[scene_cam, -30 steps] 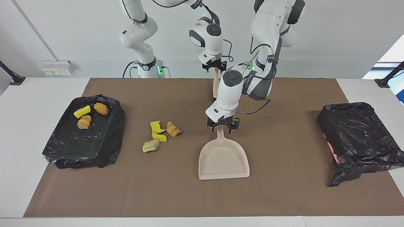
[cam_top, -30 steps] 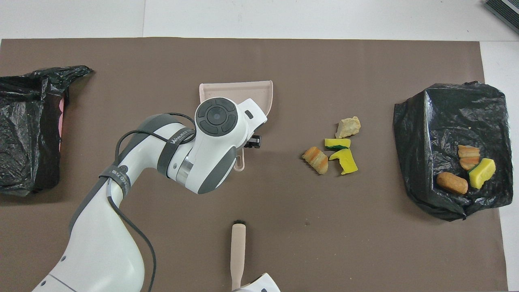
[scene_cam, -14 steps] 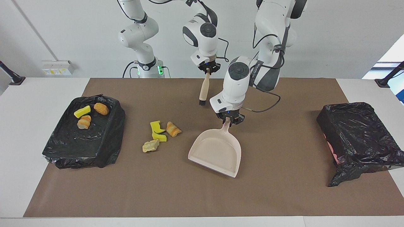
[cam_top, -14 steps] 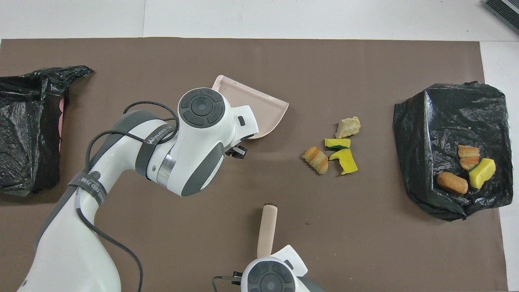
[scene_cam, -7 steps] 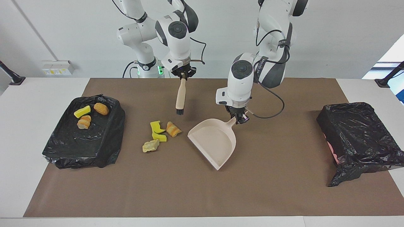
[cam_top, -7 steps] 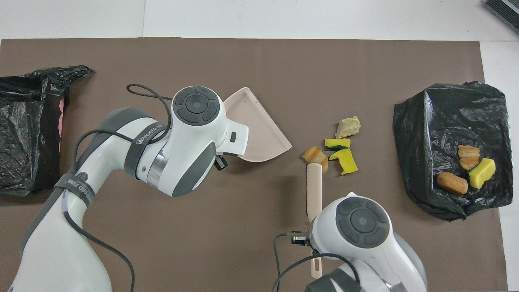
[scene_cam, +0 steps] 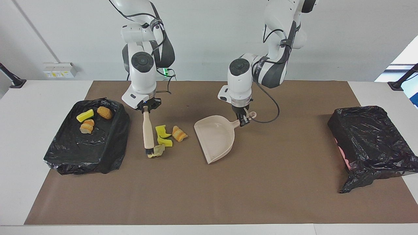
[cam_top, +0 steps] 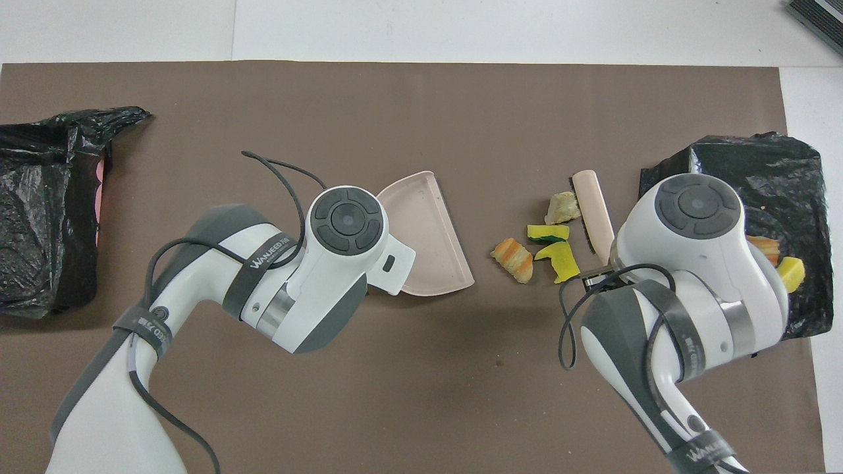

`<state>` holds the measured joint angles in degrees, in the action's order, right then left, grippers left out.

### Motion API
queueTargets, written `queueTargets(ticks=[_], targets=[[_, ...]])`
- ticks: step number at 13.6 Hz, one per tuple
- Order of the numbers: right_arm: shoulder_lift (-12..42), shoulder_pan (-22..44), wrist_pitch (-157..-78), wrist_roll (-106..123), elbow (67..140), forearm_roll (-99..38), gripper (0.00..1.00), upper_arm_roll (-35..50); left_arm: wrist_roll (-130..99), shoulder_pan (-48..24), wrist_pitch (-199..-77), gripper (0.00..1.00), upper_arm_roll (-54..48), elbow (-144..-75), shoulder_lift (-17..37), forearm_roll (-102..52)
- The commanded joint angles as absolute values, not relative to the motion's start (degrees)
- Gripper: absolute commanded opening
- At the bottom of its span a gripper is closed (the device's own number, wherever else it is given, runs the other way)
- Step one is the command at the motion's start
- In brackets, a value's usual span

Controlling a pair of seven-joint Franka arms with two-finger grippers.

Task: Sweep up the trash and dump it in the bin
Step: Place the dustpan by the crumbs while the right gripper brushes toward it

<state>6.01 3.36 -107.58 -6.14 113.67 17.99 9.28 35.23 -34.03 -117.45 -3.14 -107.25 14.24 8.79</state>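
Facing view: the right gripper (scene_cam: 146, 109), clamped on the brush (scene_cam: 148, 134), has swung across so the bristles now meet the loose trash (scene_cam: 167, 136) from the right arm's end. The left gripper (scene_cam: 243, 118), gripping the dustpan (scene_cam: 215, 137) handle, has turned its mouth toward the chunks, ready for sweeping. Nothing lies between. Farther out, a lined bin (scene_cam: 87, 140) already holds three chunks; another bin (scene_cam: 372, 138) sits at the left arm's end.
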Motion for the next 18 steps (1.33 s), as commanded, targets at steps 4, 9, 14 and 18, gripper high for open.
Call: queueTargets(ticks=[4,9,14,18], targets=[[11.2,-0.2,-110.6,-2.0,112.1,27.9,0.0,10.3,35.8,-35.9,-119.5,0.0,-2.5,-113.6,9.8,9.9],[10.2,4.1,-107.3,-7.5,116.9,18.3,0.0,10.5,35.8,-35.9,-120.1,0.0,-2.7,-115.1,9.1,9.9],[10.1,6.7,-106.5,-10.2,119.4,8.8,0.0,10.6,35.8,-35.5,-121.8,0.0,-2.7,-117.6,8.0,9.8],[10.1,8.3,-106.0,-12.8,119.7,-0.5,0.0,10.6,35.9,-35.2,-123.6,0.0,-2.7,-118.2,8.0,9.8]])
